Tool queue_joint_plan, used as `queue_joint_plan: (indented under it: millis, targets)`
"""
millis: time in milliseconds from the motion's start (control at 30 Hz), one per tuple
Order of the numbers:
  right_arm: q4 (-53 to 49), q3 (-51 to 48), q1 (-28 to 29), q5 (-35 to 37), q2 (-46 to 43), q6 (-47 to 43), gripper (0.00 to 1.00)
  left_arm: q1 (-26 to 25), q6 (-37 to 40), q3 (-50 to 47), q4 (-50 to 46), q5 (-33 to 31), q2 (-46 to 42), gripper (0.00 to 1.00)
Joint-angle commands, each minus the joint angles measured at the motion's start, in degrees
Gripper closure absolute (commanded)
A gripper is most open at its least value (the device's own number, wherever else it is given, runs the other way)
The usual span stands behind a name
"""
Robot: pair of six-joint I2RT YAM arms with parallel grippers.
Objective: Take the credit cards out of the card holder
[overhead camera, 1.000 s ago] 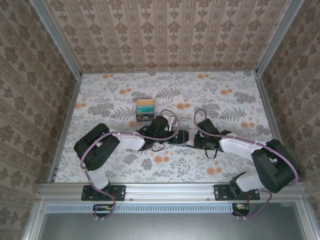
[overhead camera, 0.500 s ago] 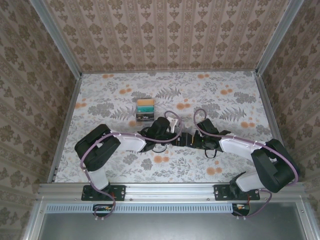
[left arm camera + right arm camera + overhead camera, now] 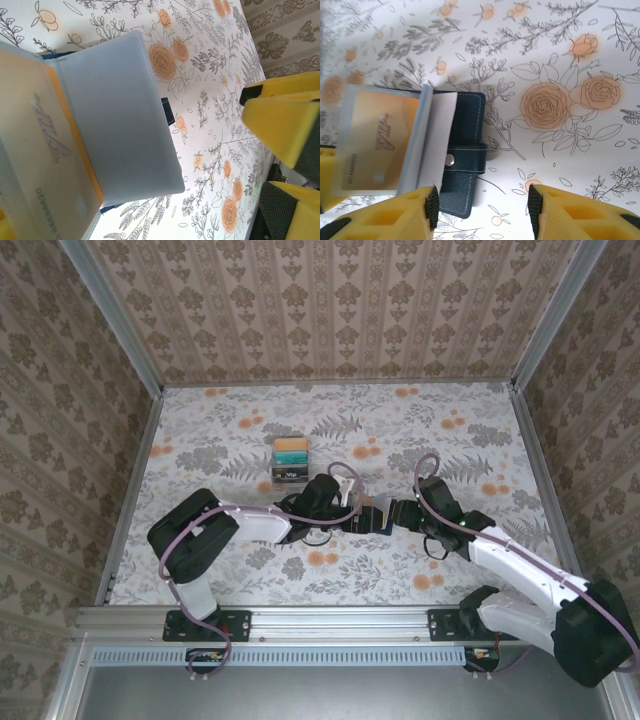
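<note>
Navy card holder (image 3: pixel 468 120) lying open, tan card (image 3: pixel 375 145) showing inside.

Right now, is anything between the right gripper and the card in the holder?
Yes. The tan card sits inside a clear pocket of the card holder, and a raised pocket leaf stands between it and the open right gripper.

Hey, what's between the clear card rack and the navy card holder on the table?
In the top view, the left arm's wrist and open left gripper lie between the card rack and the card holder.
</note>
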Motion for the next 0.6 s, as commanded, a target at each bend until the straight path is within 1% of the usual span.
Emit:
queue_joint_plan:
  millis: [0,133,267,433,567]
  targets:
    - [-3.32,-0.02,-0.32,1.09,-0.64,0.30,0.46,0.08,1.90,1.24,-1.39,-1.05,-2.64,0.00]
    - [-2.77,0.00,-0.33,0.03,-0.11,0.22,0.45,0.21,3.20,1.19,-3.60,-2.28,-4.44,0.00]
    - [-2.33,0.28,-0.33,-0.86,0.14,0.04,0.44,0.94,5.57,-0.14,-8.26,-5.80,-9.37,0.00]
    - [-1.56,1.59,-0.33,-2.60,0.92,-0.36,0.44,2.33,7.54,-1.63,-12.45,-7.70,-14.68,0.00]
    - [0.01,3.67,0.08,-5.57,2.87,-0.62,0.47,3.18,7.70,-3.14,-12.83,-8.41,-16.49,0.00]
